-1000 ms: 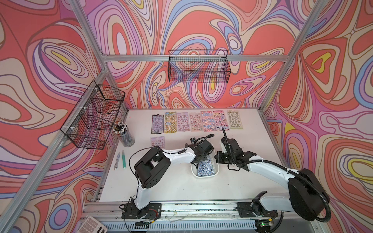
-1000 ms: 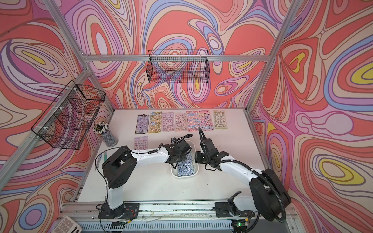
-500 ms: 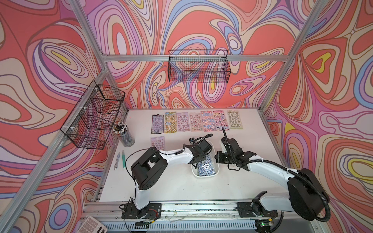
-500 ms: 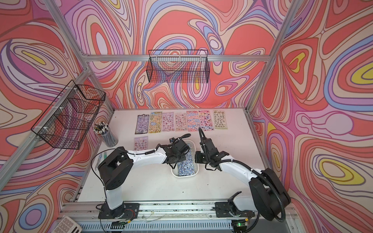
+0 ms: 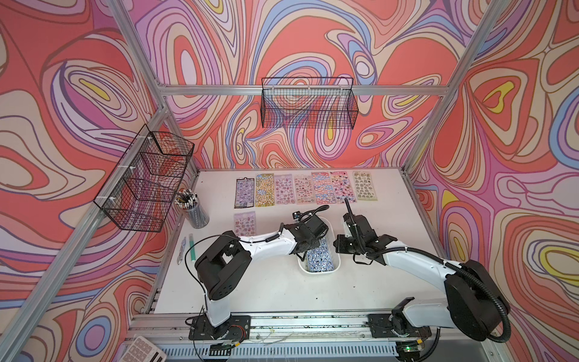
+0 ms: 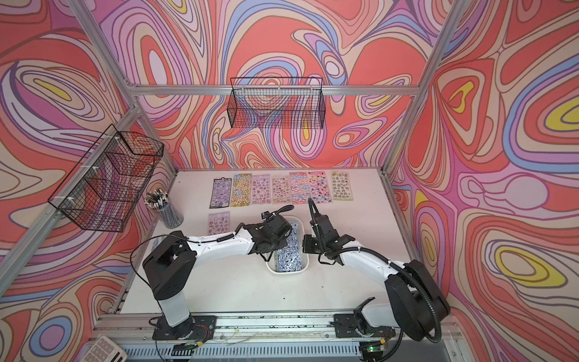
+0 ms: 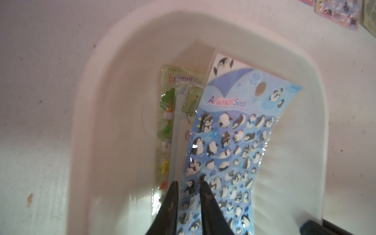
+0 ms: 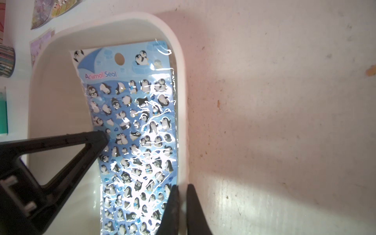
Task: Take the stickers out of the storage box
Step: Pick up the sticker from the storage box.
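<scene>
The white storage box (image 5: 316, 272) (image 6: 286, 272) stands mid-table. In it a blue penguin sticker sheet (image 7: 234, 132) (image 8: 132, 122) leans bowed against one long wall, over a green sheet (image 7: 168, 114). My left gripper (image 7: 188, 182) reaches into the box. Its jaws are narrowly open astride the blue sheet's long edge, one finger (image 8: 97, 138) lying on the sheet's face. My right gripper (image 8: 183, 186) is shut on the box's rim (image 8: 179, 61) at the same long wall. In both top views the left wrist hides the box's far half.
Several sticker sheets (image 5: 300, 189) lie in a row along the table's back, and one more (image 5: 245, 223) sits nearer at the left. A pencil cup (image 5: 194, 210) and pens (image 5: 191, 247) stand at the left edge. Black wire baskets (image 5: 147, 178) (image 5: 308, 103) hang on the walls.
The left arm's elbow has swung a little to the left, with its gripper still in the box. The right arm has not moved.
</scene>
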You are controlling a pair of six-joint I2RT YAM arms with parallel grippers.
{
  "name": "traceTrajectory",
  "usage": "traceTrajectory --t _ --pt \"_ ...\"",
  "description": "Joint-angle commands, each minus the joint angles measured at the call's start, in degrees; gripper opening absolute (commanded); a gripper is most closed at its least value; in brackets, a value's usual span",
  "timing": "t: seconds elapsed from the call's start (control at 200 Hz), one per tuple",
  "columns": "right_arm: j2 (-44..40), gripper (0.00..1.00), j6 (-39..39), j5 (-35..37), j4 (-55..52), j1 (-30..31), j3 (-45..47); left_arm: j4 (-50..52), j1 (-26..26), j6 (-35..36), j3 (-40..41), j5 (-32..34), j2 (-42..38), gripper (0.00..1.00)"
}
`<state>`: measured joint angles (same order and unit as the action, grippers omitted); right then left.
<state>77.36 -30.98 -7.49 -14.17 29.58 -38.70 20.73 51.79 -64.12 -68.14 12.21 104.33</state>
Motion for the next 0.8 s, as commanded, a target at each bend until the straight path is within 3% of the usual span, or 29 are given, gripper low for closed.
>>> traceTrajectory --t 0.0,0.796 --pt "1.9 0.0 0.2 0.8 -2.9 -0.1 1.1 0.2 0.3 -0.2 0.3 -0.5 -1.4 0.2" --pt "3.1 0.0 0.9 0.6 -3.1 0.0 0.2 0.1 0.4 1.1 -1.8 0.4 -5.4 0.02"
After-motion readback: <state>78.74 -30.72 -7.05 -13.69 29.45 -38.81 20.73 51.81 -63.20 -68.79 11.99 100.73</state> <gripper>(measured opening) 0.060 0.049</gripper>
